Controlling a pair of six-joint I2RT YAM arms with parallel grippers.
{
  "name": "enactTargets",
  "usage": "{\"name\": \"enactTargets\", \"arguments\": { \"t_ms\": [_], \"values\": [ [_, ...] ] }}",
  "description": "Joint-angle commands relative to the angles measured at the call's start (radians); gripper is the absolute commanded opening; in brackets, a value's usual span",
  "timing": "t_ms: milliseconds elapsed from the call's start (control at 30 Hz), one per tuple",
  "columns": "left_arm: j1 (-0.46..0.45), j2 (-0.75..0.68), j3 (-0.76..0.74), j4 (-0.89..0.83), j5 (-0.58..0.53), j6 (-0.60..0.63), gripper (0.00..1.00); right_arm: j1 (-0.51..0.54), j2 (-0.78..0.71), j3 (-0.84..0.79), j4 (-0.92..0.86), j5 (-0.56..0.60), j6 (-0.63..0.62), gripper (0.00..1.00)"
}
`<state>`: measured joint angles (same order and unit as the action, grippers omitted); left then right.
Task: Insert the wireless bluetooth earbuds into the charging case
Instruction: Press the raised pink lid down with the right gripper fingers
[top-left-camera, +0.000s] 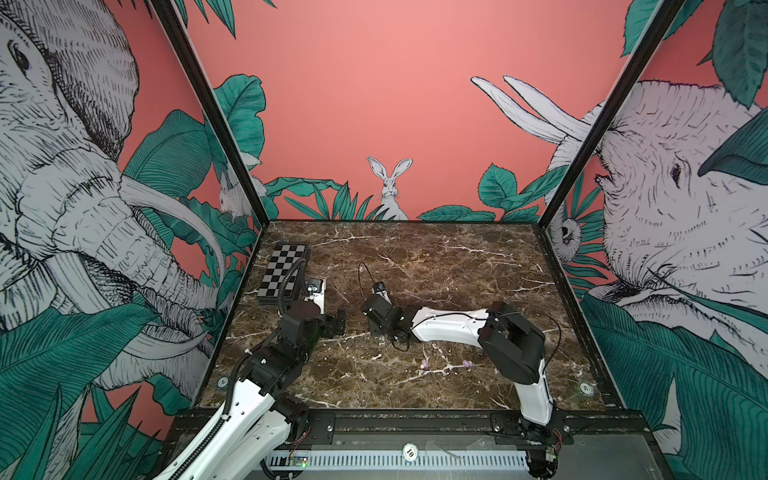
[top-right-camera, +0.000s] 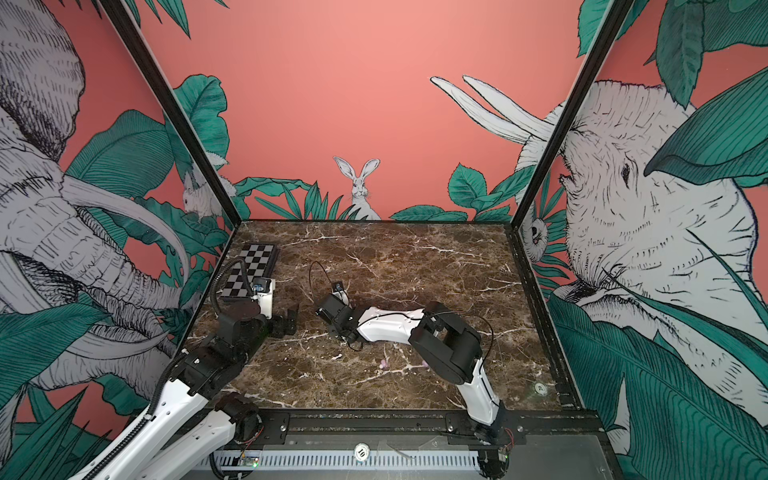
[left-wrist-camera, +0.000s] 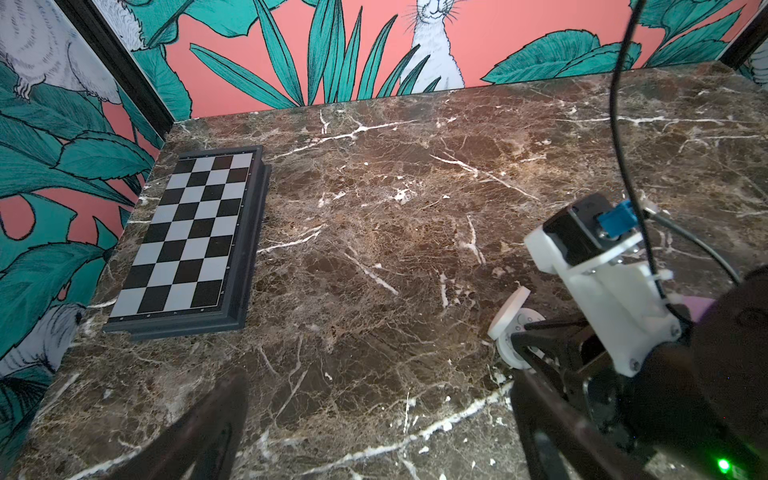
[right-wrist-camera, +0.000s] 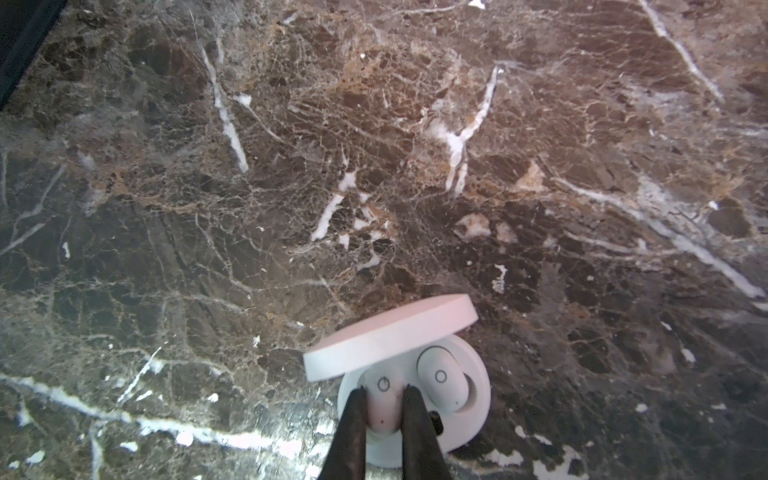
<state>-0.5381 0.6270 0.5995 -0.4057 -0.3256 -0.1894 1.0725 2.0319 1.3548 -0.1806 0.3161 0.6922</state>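
In the right wrist view the white charging case (right-wrist-camera: 471, 422) lies on the marble with its lid (right-wrist-camera: 390, 340) tilted up. One white earbud (right-wrist-camera: 440, 380) sits in a slot. My right gripper (right-wrist-camera: 384, 390) is shut on a second white earbud (right-wrist-camera: 383, 409), held over the neighbouring slot. Two lilac earbuds (top-left-camera: 424, 364) (top-left-camera: 467, 364) lie loose on the table nearer the front, in both top views. My left gripper (left-wrist-camera: 380, 415) stands open and empty just left of the case (left-wrist-camera: 515, 332). The right arm hides the case in both top views.
A folded chessboard (top-left-camera: 284, 270) lies at the back left by the wall. A lilac shape (left-wrist-camera: 700, 306) shows partly behind the right wrist in the left wrist view. The right arm (top-left-camera: 449, 326) stretches across the middle of the table.
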Motion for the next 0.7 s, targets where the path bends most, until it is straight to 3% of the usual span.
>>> {"name": "enactTargets", "arguments": {
  "t_ms": [0,600,667],
  "values": [
    [-0.002,-0.009,0.015,0.004,0.002,0.003,0.99,0.012,0.021,-0.011,0.029,0.035,-0.014,0.00],
    [-0.003,-0.009,0.014,0.004,0.002,0.003,0.99,0.035,0.035,-0.036,0.071,0.089,-0.028,0.00],
    [-0.003,-0.007,0.015,0.004,0.002,0.004,0.99,0.038,0.031,-0.066,0.080,0.089,-0.020,0.06]
  ]
}}
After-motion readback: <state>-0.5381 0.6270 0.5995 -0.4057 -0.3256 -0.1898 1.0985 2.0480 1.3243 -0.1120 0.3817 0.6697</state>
